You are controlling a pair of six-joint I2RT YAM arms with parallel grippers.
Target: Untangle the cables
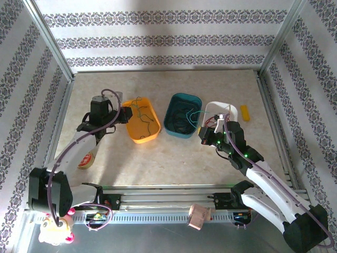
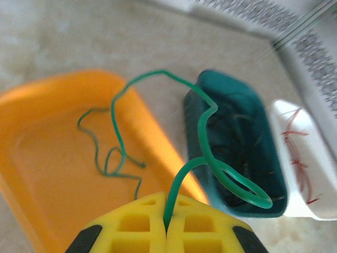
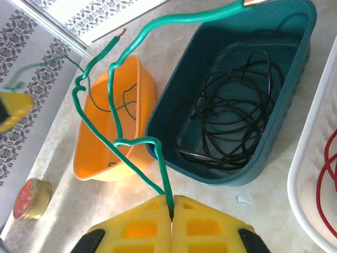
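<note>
Low in both wrist views, left gripper (image 2: 166, 211) and right gripper (image 3: 171, 208) each pinch a curly green wire (image 2: 202, 132); best released low over orange plastic tray (image 2: 31, 158).

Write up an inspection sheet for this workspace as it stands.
Surface: beige speckled table with three trays in a row.
Job's things: loose green wires in the orange tray; black wires coiled in the teal tray; red wires in the white tray.
Clutter: round red-topped tin beside the left arm; yellow stick to the right of the white tray.
Hands: left hand shut on a green wire; right hand also shut on a green wire; cannot tell whether it is the same one.
Cables: lilac arm cables run along both arms.
Surroundings: patterned walls and a metal frame.
</note>
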